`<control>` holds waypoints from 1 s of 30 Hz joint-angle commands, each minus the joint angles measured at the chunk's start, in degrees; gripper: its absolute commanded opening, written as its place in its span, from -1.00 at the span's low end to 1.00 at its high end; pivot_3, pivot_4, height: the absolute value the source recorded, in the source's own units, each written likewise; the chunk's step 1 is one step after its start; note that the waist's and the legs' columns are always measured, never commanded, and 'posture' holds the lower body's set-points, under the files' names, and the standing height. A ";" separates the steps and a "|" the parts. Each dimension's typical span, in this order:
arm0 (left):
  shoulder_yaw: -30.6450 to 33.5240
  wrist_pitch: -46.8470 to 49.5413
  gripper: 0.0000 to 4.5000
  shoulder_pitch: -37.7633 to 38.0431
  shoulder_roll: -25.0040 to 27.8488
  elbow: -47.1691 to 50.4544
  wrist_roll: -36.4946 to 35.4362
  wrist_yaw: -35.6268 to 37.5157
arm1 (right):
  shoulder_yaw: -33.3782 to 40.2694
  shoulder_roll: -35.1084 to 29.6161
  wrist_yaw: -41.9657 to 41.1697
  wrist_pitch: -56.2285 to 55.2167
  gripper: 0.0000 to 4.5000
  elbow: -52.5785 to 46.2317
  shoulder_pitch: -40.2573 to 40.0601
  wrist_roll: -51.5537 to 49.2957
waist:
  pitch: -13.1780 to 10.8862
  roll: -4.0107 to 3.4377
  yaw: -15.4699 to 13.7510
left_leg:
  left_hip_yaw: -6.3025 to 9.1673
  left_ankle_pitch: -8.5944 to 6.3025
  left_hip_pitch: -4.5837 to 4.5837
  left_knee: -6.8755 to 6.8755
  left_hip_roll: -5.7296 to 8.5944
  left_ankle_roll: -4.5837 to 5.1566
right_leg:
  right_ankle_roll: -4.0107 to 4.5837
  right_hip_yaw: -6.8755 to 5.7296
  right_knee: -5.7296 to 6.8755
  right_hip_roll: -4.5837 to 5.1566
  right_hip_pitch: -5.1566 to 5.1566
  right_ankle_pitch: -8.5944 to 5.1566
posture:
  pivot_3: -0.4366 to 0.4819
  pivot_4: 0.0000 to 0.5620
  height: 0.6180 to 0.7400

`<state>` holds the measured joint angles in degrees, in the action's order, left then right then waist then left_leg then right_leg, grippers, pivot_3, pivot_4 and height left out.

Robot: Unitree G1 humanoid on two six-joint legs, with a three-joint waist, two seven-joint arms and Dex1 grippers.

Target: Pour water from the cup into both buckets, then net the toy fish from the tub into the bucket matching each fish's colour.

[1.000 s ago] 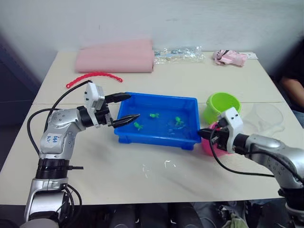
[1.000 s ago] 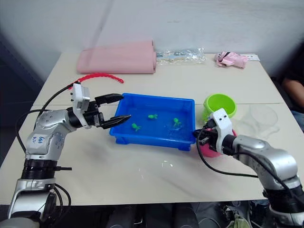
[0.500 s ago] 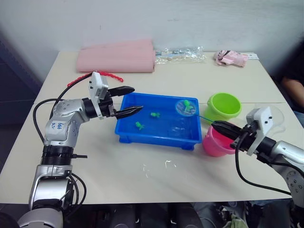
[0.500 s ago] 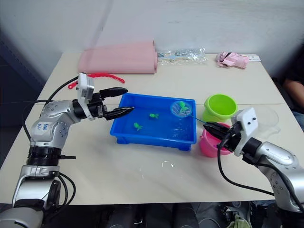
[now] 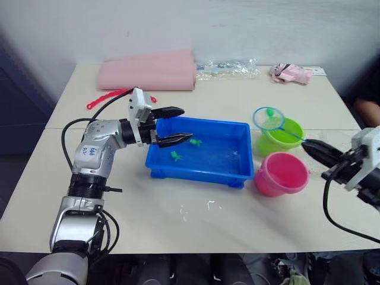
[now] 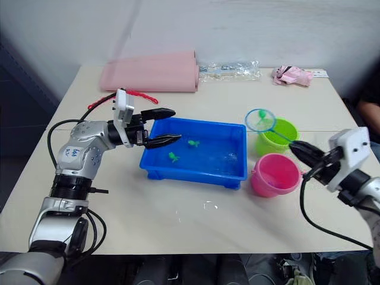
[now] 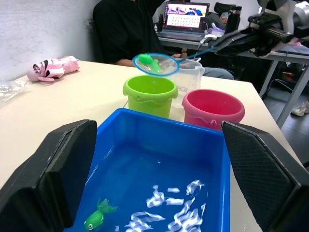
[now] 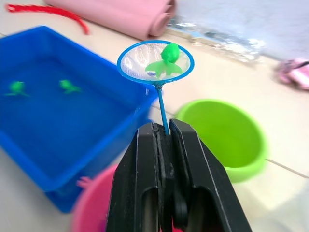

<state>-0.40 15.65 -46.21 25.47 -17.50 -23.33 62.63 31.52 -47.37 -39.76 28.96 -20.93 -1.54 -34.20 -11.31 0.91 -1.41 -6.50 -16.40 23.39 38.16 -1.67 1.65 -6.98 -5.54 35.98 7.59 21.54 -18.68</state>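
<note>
Net (image 8: 155, 62): one green fish (image 8: 165, 60) inside, hoop above green bucket (image 5: 279, 136), handle pinched in right gripper (image 8: 162, 129).
Left gripper (image 5: 181, 124): jaws apart over tub (image 5: 237, 173), two fish (image 5: 176, 155) in it.
Pink bucket (image 5: 280, 174): beside tub, right part of table.

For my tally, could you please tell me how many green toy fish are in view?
3: two in the tub, at and; one in the net above the green bucket. Others may be hidden.
</note>
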 commanded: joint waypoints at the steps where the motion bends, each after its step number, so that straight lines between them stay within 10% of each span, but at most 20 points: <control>1: -0.83 0.46 0.99 -2.86 -0.38 1.05 1.24 -0.99 | 0.79 -1.91 -0.23 -5.56 -1.00 5.11 0.98 5.67 | 0.00 0.00 0.01 | -0.01 0.00 0.00 0.00 0.01 0.00 | 0.00 0.01 0.00 0.00 0.00 0.00 | -0.05 -0.47 1.00; 30: -0.68 3.05 0.99 -2.26 -0.36 2.32 1.94 -2.48 | -13.30 -20.18 16.80 -60.99 -1.00 31.82 6.08 56.97 | -0.01 -0.02 0.39 | -0.26 0.08 -0.18 0.01 -0.02 -0.12 | -0.02 0.34 -0.01 -0.03 0.05 0.01 | -0.05 -0.47 1.00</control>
<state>-1.77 18.80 -48.77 24.54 -18.01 -21.02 60.06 17.50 -66.24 -23.84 -31.12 10.30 3.58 23.56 -11.31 0.89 -1.02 -6.76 -16.32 23.21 38.17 -1.69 1.54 -7.00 -5.21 35.96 7.56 21.60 -18.67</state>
